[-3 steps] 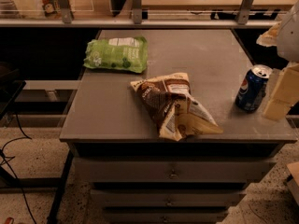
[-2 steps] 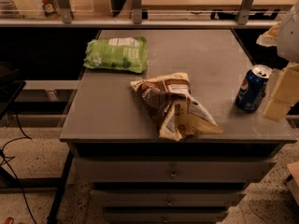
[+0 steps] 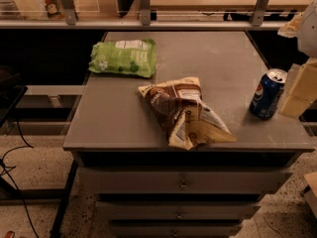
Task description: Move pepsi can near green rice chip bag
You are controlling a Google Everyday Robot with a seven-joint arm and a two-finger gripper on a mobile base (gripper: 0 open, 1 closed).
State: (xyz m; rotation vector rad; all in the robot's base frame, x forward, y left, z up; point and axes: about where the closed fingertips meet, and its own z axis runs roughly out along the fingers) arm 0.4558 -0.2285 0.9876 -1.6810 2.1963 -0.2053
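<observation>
The pepsi can [image 3: 267, 94] stands upright near the right front edge of the grey cabinet top [image 3: 218, 58]. It is dark blue with a silver top. The green rice chip bag [image 3: 124, 58] lies flat at the back left of the top, far from the can. My gripper [image 3: 298, 90] comes in from the right edge of the view, just to the right of the can and higher than its top. It does not enclose the can. Most of the arm is cut off by the frame.
A larger brown-and-cream snack bag [image 3: 183, 112] lies between the can and the green bag, reaching the front edge. The cabinet has drawers [image 3: 183, 185] below. A rail and shelf [image 3: 143, 21] run behind the top. Cables [image 3: 15, 157] lie on the floor at left.
</observation>
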